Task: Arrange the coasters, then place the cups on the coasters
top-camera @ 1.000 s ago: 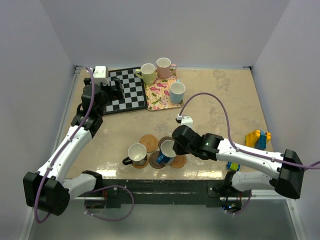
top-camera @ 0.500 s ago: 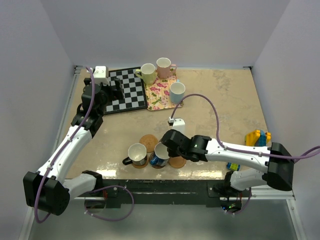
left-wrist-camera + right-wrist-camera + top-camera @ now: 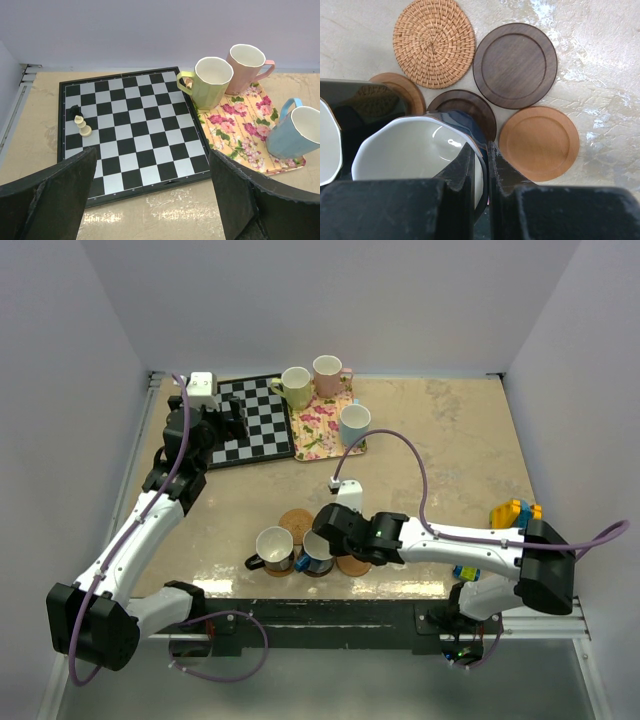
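Tabletop (image 3: pixel 450 440) holds five coasters (image 3: pixel 434 42) and five cups (image 3: pixel 296 385).

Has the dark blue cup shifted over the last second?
Yes. The dark blue cup, in the right tool, moved left toward the stationary black cup.

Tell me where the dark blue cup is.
In the top view, front centre, the dark blue cup sits just right of the black cup, rim pinched by the right gripper, over a dark coaster.
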### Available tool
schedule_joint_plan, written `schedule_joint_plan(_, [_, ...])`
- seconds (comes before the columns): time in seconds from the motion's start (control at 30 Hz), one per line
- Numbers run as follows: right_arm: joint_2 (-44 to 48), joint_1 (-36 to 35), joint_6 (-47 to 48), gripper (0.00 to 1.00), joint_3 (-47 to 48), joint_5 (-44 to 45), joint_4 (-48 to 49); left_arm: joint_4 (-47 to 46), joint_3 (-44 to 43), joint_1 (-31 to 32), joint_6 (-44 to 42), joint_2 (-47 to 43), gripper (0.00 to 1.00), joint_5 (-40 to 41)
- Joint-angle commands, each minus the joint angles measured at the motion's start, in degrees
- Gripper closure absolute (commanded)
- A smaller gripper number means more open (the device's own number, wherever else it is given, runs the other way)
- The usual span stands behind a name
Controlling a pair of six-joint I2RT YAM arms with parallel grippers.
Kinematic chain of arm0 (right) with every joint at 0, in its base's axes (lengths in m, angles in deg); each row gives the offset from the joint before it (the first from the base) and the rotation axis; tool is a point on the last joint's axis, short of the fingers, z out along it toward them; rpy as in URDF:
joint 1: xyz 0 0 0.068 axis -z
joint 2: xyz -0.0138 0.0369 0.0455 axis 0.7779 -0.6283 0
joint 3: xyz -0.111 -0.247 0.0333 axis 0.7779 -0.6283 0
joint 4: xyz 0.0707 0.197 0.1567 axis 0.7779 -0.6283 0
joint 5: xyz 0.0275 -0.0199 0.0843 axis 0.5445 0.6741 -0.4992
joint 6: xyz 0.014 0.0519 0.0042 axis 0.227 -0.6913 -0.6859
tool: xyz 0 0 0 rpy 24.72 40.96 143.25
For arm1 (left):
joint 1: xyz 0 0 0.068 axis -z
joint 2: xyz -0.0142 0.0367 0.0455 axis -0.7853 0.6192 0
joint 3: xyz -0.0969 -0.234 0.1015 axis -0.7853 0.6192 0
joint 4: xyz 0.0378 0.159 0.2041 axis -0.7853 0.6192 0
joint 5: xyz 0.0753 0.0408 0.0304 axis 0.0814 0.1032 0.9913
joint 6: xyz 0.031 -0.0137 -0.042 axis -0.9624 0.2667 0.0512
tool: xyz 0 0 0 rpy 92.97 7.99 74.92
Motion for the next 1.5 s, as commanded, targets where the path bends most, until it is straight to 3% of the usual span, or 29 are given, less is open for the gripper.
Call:
schedule_joint_plan(0.0, [0.7, -0.7, -3.8, 1.00, 3.7, 3.3, 2.7, -1.7, -0.7, 0.1, 1.0, 0.0, 0.02, -0.3])
schedule_joint_plan(1.47, [-2.4, -2.5, -3.8, 1.00, 1.5, 6.2, 3.1, -1.7, -0.7, 0.1, 1.1, -0.2, 0.02, -0.6])
